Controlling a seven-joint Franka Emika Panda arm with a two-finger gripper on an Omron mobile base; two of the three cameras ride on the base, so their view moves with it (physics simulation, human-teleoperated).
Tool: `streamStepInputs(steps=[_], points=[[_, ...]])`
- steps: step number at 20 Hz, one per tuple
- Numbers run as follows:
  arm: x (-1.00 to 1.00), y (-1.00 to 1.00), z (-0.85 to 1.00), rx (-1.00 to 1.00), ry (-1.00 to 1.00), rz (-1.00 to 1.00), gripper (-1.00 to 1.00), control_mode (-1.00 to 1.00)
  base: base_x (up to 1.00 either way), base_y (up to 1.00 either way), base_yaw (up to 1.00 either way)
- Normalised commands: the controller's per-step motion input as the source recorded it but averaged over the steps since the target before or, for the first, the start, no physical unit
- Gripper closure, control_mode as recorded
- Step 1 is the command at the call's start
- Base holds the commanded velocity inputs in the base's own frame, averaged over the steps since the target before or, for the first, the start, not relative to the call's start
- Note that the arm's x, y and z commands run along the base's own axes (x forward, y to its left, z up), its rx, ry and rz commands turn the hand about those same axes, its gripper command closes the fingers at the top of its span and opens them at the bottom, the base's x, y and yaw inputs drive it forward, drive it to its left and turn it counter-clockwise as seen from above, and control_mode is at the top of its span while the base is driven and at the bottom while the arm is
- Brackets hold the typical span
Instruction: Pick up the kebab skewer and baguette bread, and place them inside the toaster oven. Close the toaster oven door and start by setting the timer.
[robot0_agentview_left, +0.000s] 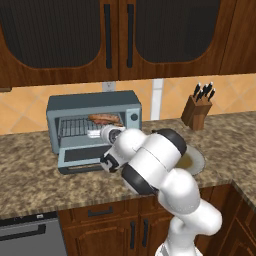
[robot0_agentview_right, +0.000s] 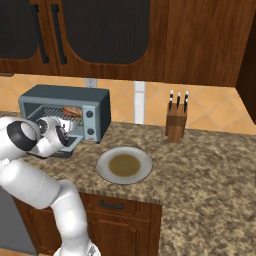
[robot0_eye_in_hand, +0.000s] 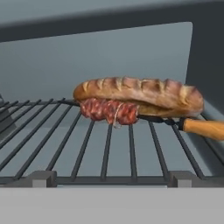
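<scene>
No readable text or numbers anywhere

The toaster oven carries only a small red mark at the bottom of its control panel, below the two round knobs, too small to read as a letter or sign; nothing legible stands on the knife block to the oven's right either

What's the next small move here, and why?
Probably back the open gripper out of the toaster oven. The baguette bread and kebab skewer already lie on the wire rack, touching each other, and nothing is held. The toaster oven door hangs open, so the hand must clear the cavity before closing it.
</scene>
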Motion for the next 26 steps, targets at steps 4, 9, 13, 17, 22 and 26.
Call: streamStepInputs(steps=[4, 9, 13, 17, 22, 26], points=[[-0.37, 0.00, 0.00, 0.00, 0.00, 0.00, -1.00, -1.00, 0.00, 0.00, 0.00], [-0.58, 0.00, 0.13, 0.00, 0.01, 0.00, -1.00, -1.00, 0.00, 0.00, 0.00], [-0.44, 0.00, 0.28, 0.00, 0.04, 0.00, -1.00, -1.00, 0.00, 0.00, 0.00], [-0.40, 0.00, 0.29, 0.00, 0.02, 0.00, -1.00, -1.00, 0.00, 0.00, 0.00], [-0.42, 0.00, 0.13, 0.00, 0.01, 0.00, -1.00, -1.00, 0.00, 0.00, 0.00], [-0.48, 0.00, 0.10, 0.00, 0.06, 0.00, -1.00, -1.00, 0.00, 0.00, 0.00]])
